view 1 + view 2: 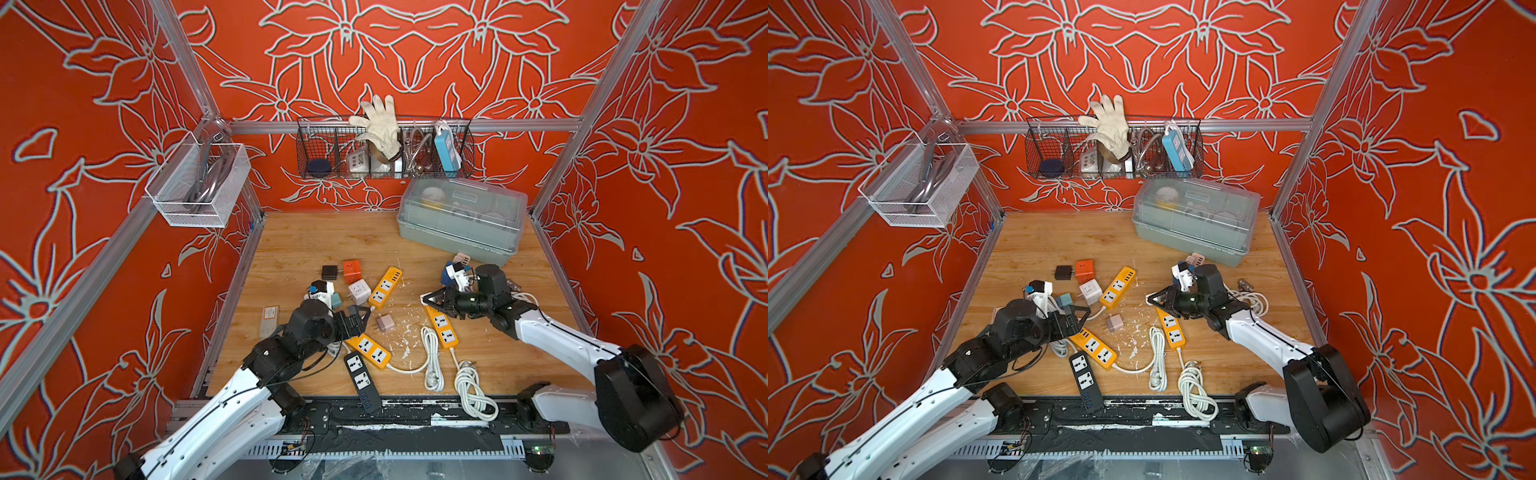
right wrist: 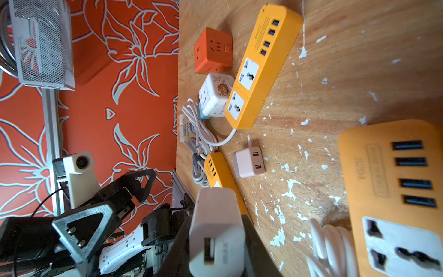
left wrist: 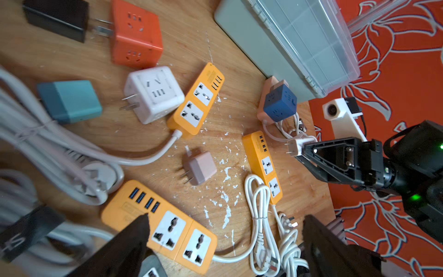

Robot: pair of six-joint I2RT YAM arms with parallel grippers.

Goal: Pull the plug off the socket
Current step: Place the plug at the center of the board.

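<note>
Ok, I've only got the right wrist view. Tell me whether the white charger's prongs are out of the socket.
Observer: They're out. In the left wrist view the white charger in the right gripper shows bare prongs, clear of the orange power strip nearest it.
Operator: Check behind the orange cube socket for me.
Observer: A black adapter lies there, its prongs pointing away from the orange cube socket and partly showing.
Operator: Report anything at the front edge.
Observer: A black power strip lies there, with no plug in its sockets.
</note>
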